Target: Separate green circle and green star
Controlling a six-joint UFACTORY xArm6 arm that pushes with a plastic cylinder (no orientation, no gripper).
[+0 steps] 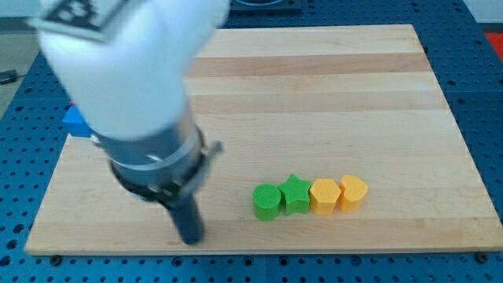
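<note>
Green circle (266, 202) and green star (295, 194) sit touching, at the left end of a row with a yellow hexagon (324, 196) and yellow heart (353, 193), near the board's (330, 94) near edge. The rod's tip (191, 238) is bare, touching nothing, well left of the circle. Best bet: bring the tip round to the seam and push the circle left; the star is backed by the yellow blocks.

From my feed I see a pale wooden board (330, 86) with lengthwise grain and a slightly darker strip running across its upper part. It lies on a blue metal table (483, 94) dotted with rows of small holes, which shows on every side of the board. The light is even and soft, with faint shadows.
</note>
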